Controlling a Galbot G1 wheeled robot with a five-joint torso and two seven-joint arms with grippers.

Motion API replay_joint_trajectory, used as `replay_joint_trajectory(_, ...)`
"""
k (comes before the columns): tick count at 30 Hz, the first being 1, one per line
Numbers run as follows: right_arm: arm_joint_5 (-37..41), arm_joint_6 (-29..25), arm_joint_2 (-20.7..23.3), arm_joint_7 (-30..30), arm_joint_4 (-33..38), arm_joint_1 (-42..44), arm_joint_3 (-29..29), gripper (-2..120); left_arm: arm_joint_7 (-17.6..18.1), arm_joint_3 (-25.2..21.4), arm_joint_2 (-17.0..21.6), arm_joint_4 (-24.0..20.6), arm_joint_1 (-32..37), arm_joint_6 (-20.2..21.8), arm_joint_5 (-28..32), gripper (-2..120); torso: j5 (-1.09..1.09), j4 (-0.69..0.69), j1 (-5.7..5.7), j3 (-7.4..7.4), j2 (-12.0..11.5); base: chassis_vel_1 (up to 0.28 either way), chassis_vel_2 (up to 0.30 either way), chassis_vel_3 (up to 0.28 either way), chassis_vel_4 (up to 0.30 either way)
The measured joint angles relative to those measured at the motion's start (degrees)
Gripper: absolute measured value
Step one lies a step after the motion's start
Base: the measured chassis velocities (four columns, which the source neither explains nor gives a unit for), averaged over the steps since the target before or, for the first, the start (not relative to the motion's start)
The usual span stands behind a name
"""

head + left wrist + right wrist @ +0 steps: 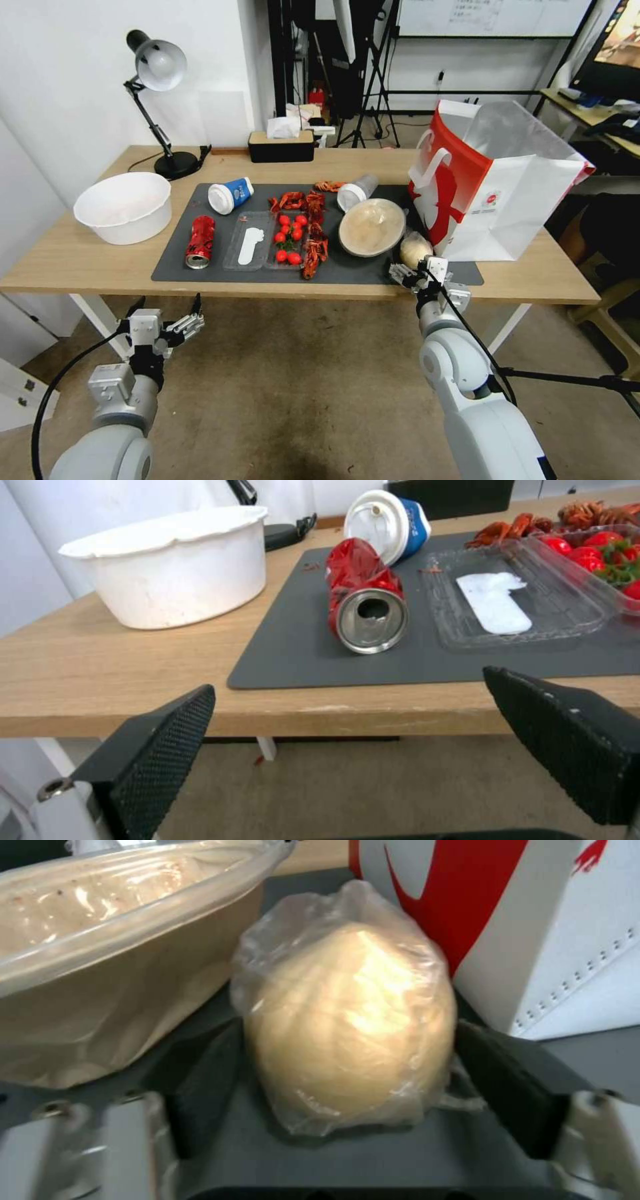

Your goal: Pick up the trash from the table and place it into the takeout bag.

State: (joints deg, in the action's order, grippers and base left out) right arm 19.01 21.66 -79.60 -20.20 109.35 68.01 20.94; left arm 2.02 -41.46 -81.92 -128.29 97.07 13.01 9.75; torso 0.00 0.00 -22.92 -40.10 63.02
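Right gripper [347, 1120] at beige ball [347, 1025]; fingers apart.
Ball is bracketed between both pads, not clamped, long axis pointing away from the fingers; takeout bag [553, 940] just beyond; left gripper [175, 327] is held well off, open.

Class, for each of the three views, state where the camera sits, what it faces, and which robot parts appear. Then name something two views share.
Head view: high on the robot, looking down at the table and takeout bag; both arms show, left gripper below the table edge.
Left wrist view: behind open fingers, facing the can and paper cup.
Right wrist view: right gripper around the ball, not clamped, beside the lidded bowl.
Shared: head and right wrist views show the ball and bag.
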Motion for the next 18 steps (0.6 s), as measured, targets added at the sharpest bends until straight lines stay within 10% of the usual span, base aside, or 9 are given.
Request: replay_joint_trajectory(18,-0.49,-0.18,-0.04,0.66,0.53,0.25,0.57,14,-0.05,0.5,-0.04,0.77,0.14,-1.41,-0.69,100,0.0,0.0,0.0,0.0,0.0,0.0,0.0,0.0,0.0)
